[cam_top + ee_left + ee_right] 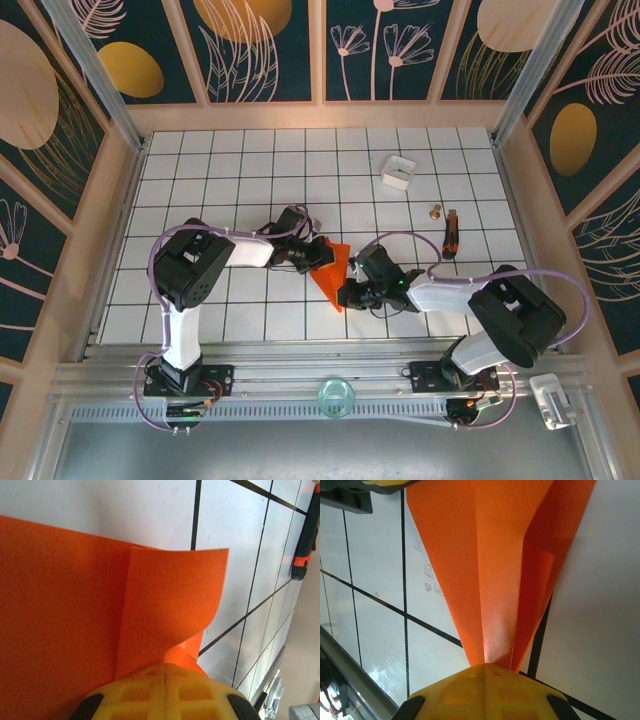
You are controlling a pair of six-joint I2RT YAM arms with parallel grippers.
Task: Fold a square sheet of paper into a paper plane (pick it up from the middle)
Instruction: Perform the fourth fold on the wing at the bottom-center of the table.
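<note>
The orange-red paper plane (333,270) sits near the middle of the gridded desk (250,170). The left claw (312,256) is clamped on its wide end, the right claw (350,293) on its pointed tip.

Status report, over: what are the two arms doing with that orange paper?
Both pinched shut on the folded orange paper: left fingers at the wide end, right fingers at its point. Nothing blocking; white box and hand tool sit well clear.
</note>
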